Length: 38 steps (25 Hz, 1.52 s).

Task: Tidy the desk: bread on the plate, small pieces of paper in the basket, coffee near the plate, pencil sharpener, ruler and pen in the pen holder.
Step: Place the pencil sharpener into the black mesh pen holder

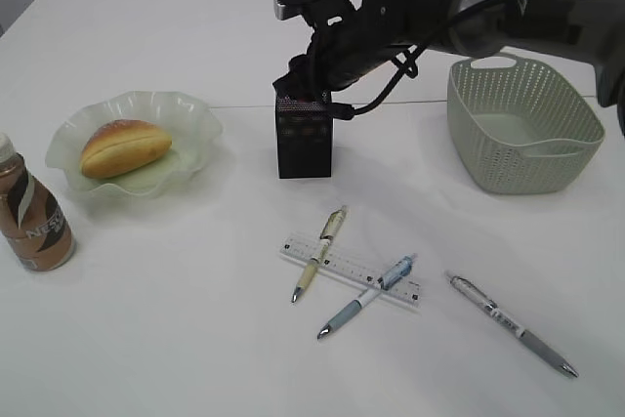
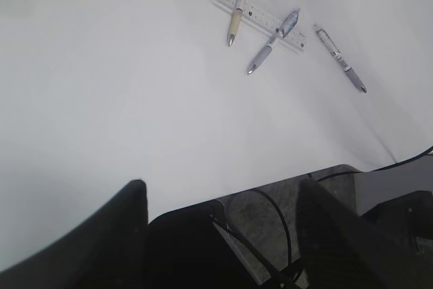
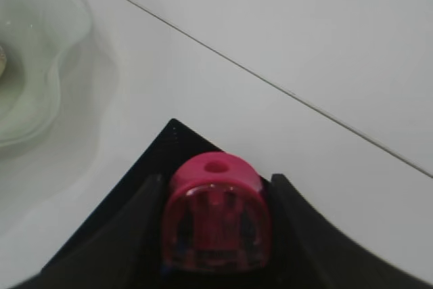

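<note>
**Sharpener poised over the pen holder**

From where I stand, the coffee bottle [image 1: 32, 210] sits at the far left of the desk [image 1: 176, 329], just beside the plate [image 1: 186, 129] at its eight o'clock, and the bread [image 1: 123, 147] already lies on that plate; both look settled where the task wants them.

At the middle, the black pen holder [image 1: 304, 144] stands upright, and the right pincer [image 3: 218, 225] hangs directly above its open mouth. Its jaws are closed narrowly on the pink pencil sharpener [image 3: 216, 211], gripping it by both flanks, presumably so it can drop straight in once released.

At six o'clock from the holder lies the ruler [image 1: 350, 269] with two pens across it, a cream pen [image 1: 319, 255] and a blue pen [image 1: 366, 297]; a silver pen [image 1: 511, 324] lies apart to their right. All wait untouched.

At the far right the basket [image 1: 522, 124] stands. I see no paper scraps.

The left pincer [image 2: 223, 201] hangs spread and empty at the desk's near edge.
</note>
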Motion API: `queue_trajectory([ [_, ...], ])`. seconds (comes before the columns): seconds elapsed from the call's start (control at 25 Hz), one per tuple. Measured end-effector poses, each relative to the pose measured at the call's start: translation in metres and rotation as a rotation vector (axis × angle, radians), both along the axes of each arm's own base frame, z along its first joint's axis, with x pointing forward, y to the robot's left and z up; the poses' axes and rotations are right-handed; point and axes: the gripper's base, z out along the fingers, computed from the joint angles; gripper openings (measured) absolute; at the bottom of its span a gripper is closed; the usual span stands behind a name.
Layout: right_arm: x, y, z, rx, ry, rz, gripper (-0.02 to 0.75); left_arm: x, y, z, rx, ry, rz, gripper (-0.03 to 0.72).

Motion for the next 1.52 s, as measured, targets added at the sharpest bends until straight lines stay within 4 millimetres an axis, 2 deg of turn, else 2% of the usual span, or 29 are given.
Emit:
queue_trajectory([
  [0.56,0.002,0.000,0.002,0.005,-0.024,-0.003,0.336,0.000,0.000,0.000,0.000,0.000,0.000,0.497],
  [0.92,0.001,0.000,0.002,0.009,-0.023,-0.004,0.423,0.000,0.000,0.000,0.000,0.000,0.000,0.497],
  [1.28,0.000,0.001,0.002,0.017,-0.009,-0.004,0.428,0.000,0.000,0.000,0.000,0.000,0.000,0.497],
  [1.36,-0.002,0.001,0.006,0.013,0.010,0.003,0.428,0.000,0.000,0.000,0.000,0.000,0.000,0.497],
  [1.52,-0.011,-0.001,0.026,0.006,0.039,0.021,0.428,0.000,0.000,0.000,0.000,0.000,0.000,0.497],
])
